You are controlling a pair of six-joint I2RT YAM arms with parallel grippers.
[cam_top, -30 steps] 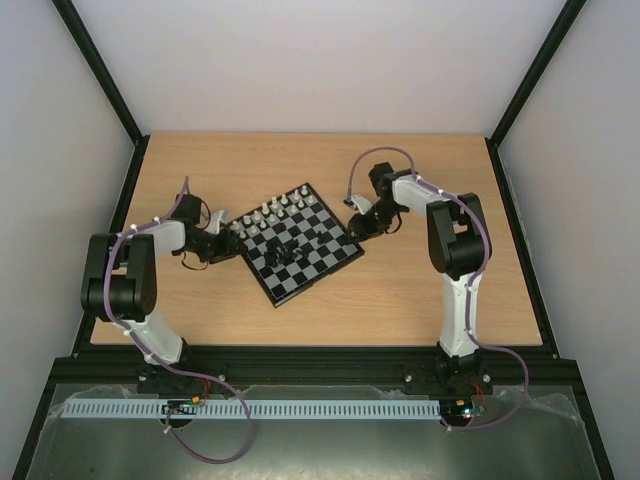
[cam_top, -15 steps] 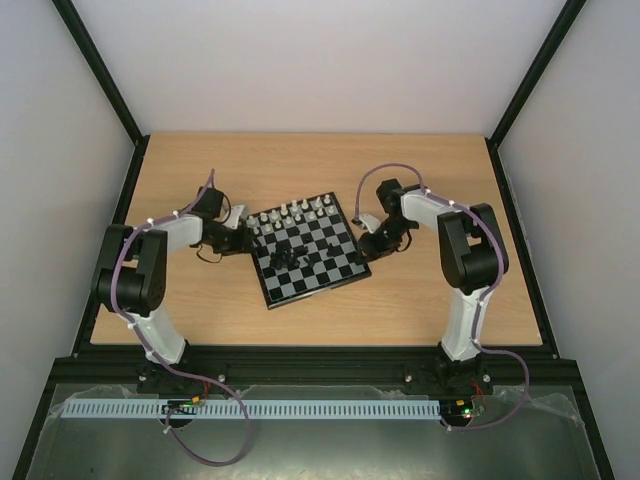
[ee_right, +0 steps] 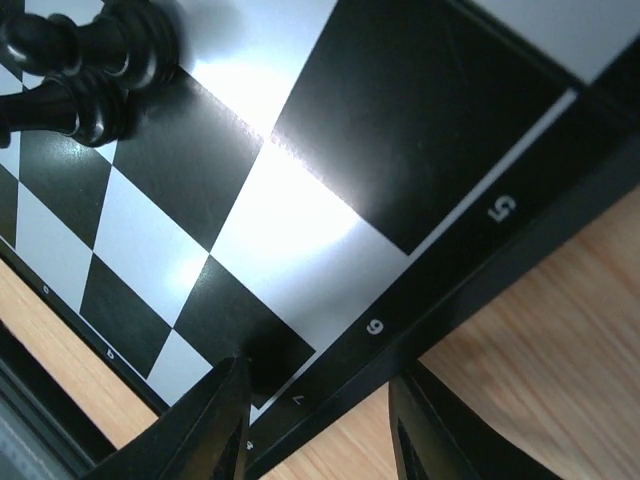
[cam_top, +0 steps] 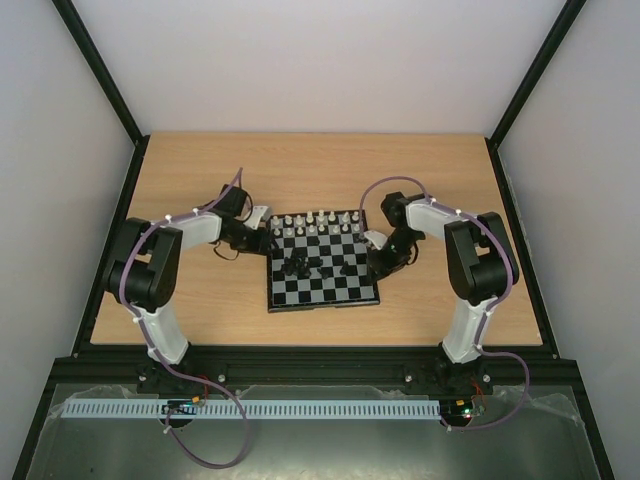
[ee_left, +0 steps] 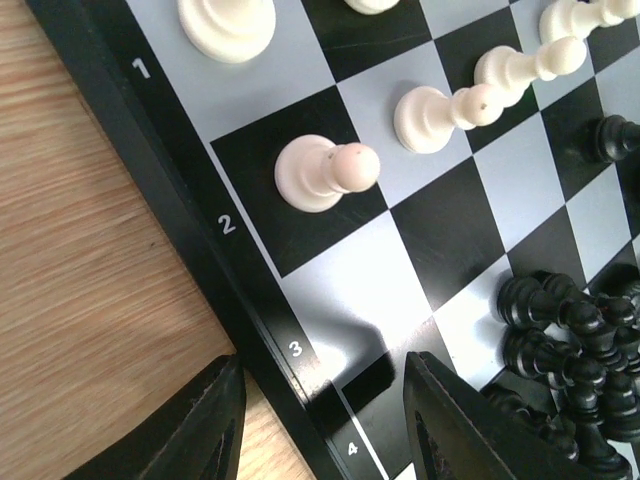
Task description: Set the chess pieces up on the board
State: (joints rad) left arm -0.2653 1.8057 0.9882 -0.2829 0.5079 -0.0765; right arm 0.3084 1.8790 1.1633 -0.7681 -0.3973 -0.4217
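A second ago the board (cam_top: 322, 306) sat cornerwise, like a diamond. Now it has turned clockwise and lies square to the table (cam_top: 420, 170), its edges running with the table's edges. Both my arms have swung with it: my left gripper (cam_top: 262, 238) has travelled towards 3 o'clock, and my right gripper (cam_top: 380, 258) has come back towards 6 o'clock.

The board lies flat at the middle of the table. Being square, it has no long axis. Its side with the white pieces (cam_top: 310, 222) faces 12 o'clock, and these stand in two rows along that far edge. The black pieces (cam_top: 298, 265) lie bunched near the board's centre, with a few more towards 3 o'clock.

My left gripper is at the board's 9 o'clock edge, its jaws about half open and astride the rim (ee_left: 170, 180): one finger over the wood, the other over the squares. It lifts nothing. My right gripper sits on the 3 o'clock edge in the same way, half open astride the rim (ee_right: 470, 270), with no piece in its jaws.
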